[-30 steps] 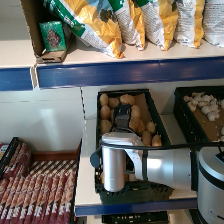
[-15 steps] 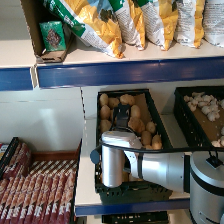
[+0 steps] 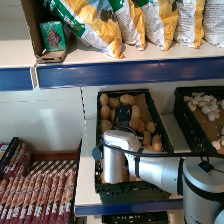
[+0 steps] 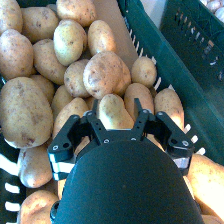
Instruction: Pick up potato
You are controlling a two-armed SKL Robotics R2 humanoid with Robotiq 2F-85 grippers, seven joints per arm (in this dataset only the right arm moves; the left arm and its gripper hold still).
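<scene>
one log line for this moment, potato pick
phase: closing in | right gripper: open, fingers either side of potato | potato: in crate on pile, not lifted | contact: cannot tell

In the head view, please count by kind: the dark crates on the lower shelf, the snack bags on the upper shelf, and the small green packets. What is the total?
Crates: 2
Snack bags: 5, the last cut by the picture's edge
Green packets: 1
Total: 8
</scene>
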